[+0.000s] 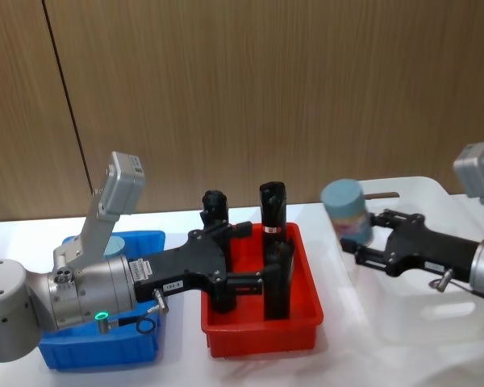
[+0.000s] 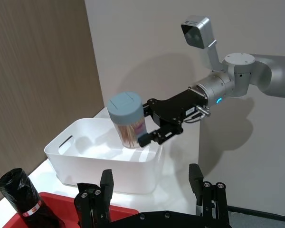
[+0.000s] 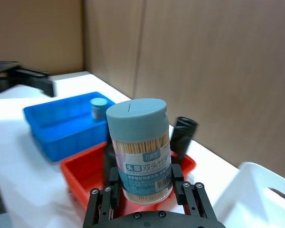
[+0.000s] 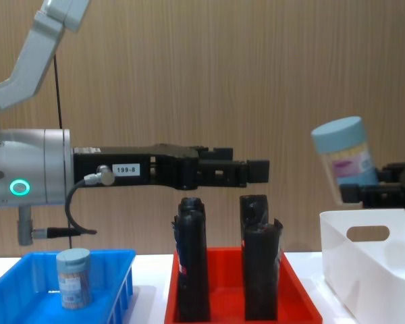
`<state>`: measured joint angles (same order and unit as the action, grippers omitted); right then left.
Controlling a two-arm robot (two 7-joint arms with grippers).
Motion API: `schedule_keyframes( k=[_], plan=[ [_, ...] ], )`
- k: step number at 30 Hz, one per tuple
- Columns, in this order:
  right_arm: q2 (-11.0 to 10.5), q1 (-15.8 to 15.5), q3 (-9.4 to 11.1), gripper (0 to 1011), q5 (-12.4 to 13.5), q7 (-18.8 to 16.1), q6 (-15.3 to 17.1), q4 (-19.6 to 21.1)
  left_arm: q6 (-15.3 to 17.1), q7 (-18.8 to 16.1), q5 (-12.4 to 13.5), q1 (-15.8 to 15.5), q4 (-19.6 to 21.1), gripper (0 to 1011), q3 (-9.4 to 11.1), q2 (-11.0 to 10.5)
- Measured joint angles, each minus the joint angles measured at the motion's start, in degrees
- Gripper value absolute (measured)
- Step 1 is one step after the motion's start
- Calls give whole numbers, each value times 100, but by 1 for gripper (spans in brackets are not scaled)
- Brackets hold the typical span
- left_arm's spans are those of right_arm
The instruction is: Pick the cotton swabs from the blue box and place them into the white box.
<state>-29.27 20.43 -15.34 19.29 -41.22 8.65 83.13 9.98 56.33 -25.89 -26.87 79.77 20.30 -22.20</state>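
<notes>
Your right gripper (image 1: 361, 238) is clamping its fingers on one tub of cotton swabs (image 1: 347, 211), pale blue lid up and leaning slightly. It is holding the tub in the air to the right of the red tray (image 1: 258, 339), higher than the tray's rim. The white box (image 4: 364, 270) is sitting just right of the red tray, and the held tub is hanging above the box's side nearest that tray. Your left gripper (image 1: 254, 255) is hovering above the red tray, fingers spread wide and gripping nothing, over the tall black cylinders (image 1: 273, 210) standing in it. The blue box (image 4: 27, 297) is lying left of the red tray, and a second tub (image 4: 74, 277) is standing upright inside it.
</notes>
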Motion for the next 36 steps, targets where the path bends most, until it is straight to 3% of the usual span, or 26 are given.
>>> schedule_keyframes(
  k=[13,25,36],
  plan=[
    [-29,246,147,639,3,734,196,-552,0,0,0,0,0,1004,0,0],
    [116,623,110,641,-250,1015,292,-1269,0,0,0,0,0,1004,0,0],
    [185,769,67,922,-359,1085,303,-1552,0,0,0,0,0,1004,0,0]
  ],
)
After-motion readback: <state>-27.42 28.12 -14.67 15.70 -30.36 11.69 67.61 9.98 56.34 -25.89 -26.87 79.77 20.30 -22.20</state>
